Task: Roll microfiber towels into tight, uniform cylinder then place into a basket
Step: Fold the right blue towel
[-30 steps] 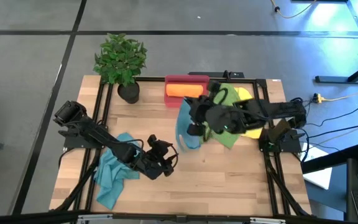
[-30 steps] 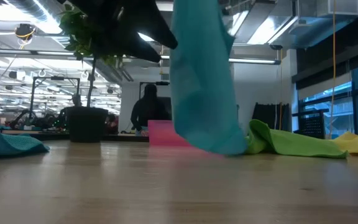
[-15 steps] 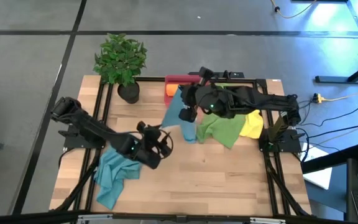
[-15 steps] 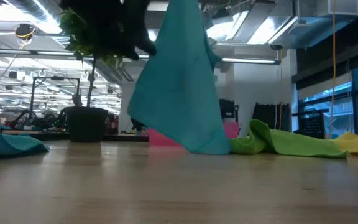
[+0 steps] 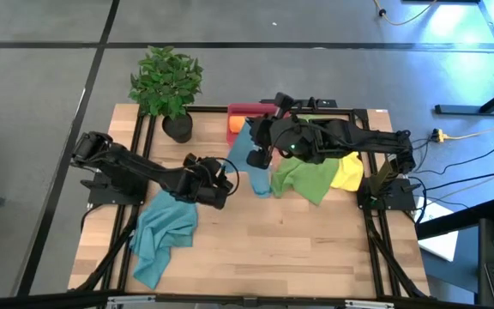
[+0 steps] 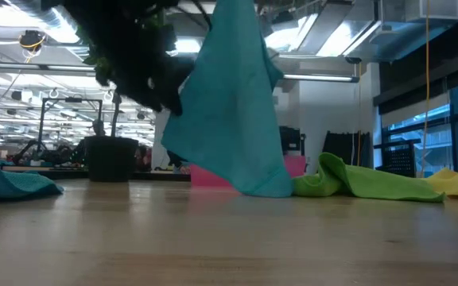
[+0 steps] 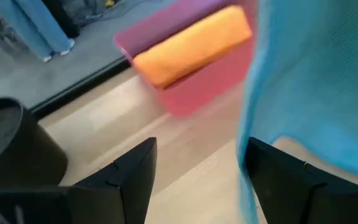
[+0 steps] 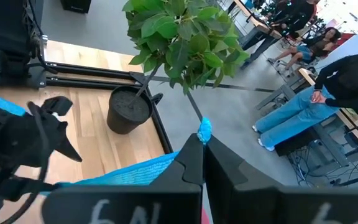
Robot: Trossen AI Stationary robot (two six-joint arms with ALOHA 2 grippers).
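A teal-blue towel hangs from my right gripper, which is shut on it above the table's far middle. Its lower end reaches the table. My left gripper stands open just left of the hanging towel, one finger close beside the towel's edge. The red-pink basket stands behind, with a rolled orange towel in it. A green towel and a yellow towel lie crumpled at the right. A second teal-blue towel lies at the near left. My right gripper pinches the teal-blue towel's top corner between its two shut fingers; a small tip of cloth sticks out past them. The towel hangs slack below the fingers, with its bottom end on the table. Whether my left gripper touches the towel's edge, I cannot tell.
A potted plant in a black pot stands at the far left corner. Bare wood stretches across the near middle and right. People show in the room beyond the table.
My left gripper has swung toward the far edge, up to the hanging towel, staying open. My right gripper has carried the towel a little toward the far edge and then held still. The hanging towel has spread from a narrow drape into a wider one.
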